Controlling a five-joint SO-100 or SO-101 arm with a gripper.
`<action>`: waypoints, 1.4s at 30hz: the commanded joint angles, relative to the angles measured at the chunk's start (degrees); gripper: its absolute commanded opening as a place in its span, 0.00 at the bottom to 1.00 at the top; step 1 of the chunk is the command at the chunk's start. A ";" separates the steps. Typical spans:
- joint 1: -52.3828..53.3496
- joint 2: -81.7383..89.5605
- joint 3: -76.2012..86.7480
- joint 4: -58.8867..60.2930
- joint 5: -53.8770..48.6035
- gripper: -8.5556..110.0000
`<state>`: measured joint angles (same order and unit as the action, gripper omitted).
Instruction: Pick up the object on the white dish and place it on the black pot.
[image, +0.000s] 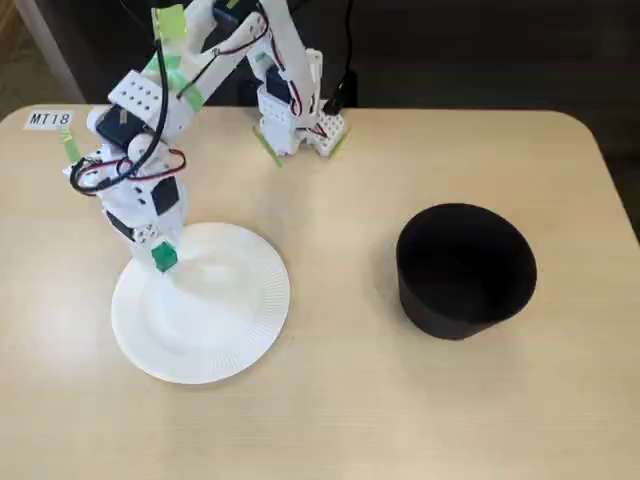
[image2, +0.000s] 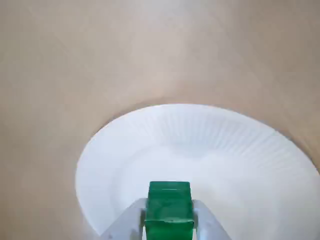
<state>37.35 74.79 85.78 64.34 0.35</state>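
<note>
In the wrist view the jaws are closed on the green cube (image2: 169, 207), one finger pressed against each side, and it sits over the near part of the white dish (image2: 250, 150). So the pick looks made or nearly made, though I cannot tell whether the cube is clear of the dish. Farther off across the table (image: 330, 400), the black pot (image: 465, 270) stands empty, so the carry and the drop remain

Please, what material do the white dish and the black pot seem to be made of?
White dish: probably paper, matte, because its rim is finely fluted like a disposable plate. Black pot: material unclear, perhaps plastic or felt; it looks matte, with no reflections.
</note>
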 joint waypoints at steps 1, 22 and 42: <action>-3.43 10.37 -2.46 -0.53 -1.49 0.07; -64.69 38.58 11.78 -12.66 -2.20 0.07; -72.16 18.02 17.67 -25.93 -5.10 0.07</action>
<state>-34.98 92.90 103.89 39.11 -4.22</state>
